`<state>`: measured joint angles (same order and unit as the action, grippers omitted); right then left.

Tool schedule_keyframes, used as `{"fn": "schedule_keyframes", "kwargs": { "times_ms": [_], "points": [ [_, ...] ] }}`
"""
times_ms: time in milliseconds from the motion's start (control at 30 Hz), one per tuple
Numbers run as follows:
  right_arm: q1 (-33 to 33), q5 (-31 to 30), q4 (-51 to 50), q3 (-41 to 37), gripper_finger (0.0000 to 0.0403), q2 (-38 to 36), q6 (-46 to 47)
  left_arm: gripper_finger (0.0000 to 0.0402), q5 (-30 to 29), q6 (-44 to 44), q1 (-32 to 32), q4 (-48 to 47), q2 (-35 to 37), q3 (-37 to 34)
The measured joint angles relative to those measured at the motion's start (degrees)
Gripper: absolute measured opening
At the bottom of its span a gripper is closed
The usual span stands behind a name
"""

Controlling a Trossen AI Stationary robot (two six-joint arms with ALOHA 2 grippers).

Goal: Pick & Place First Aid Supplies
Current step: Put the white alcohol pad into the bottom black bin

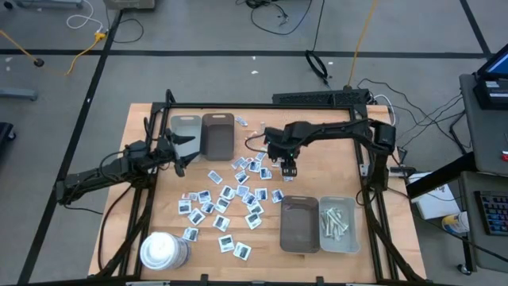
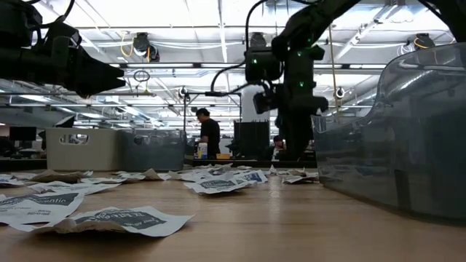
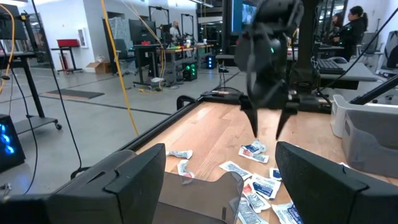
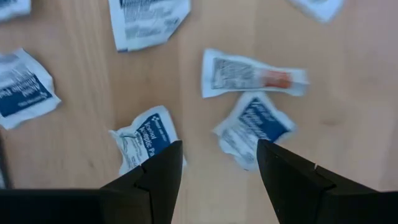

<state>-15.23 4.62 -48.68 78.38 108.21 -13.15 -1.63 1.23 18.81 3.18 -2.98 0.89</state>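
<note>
I have the right gripper (image 1: 289, 168) hanging fingers-down over the upper right edge of the scattered packets (image 1: 226, 202) in the middle of the wooden table (image 1: 143, 135). Its fingers stand apart with nothing between them. Through its wrist camera, bare wood shows in the gap between the fingertips (image 4: 163, 168). A crumpled blue-and-white packet (image 4: 144, 138) lies touching the line of one finger, and a second blue packet (image 4: 256, 127) lies just beside the other. A longer sachet with an orange patch (image 4: 252, 73) lies farther ahead, its long axis running across the gap. So I judge a packet must be brought between the fingers before I close.

The right arm is much nearer this cluster. The left gripper (image 1: 179, 152) waits spread wide at the left side of the table, near the grey tray (image 1: 185, 127) and brown tray (image 1: 217, 133), holding nothing.

A second pair of trays (image 1: 317, 230) sits at the lower right; one holds pale strips (image 1: 334, 221). A white cylinder (image 1: 163, 250) stands at the lower left.

The right fingertips are a few centimetres above the table. Much of the print on the packets is too blurred to read.
</note>
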Motion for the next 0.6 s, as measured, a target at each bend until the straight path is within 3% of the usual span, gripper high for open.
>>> {"fn": "schedule_keyframes", "kwargs": {
  "times_ms": [300, 600],
  "points": [
    [0.4, -3.2, 7.5, -2.4, 0.0188, 1.8, 0.0, 0.0306, 0.0, 0.0, 0.0, 0.0, 0.0, 0.0],
    [0.3, -3.1, 7.6, -3.9, 0.0081, 1.8, -0.2, 0.0306, 0.0, 0.0, 0.0, 0.0, 0.0, 0.0]
  ]
}}
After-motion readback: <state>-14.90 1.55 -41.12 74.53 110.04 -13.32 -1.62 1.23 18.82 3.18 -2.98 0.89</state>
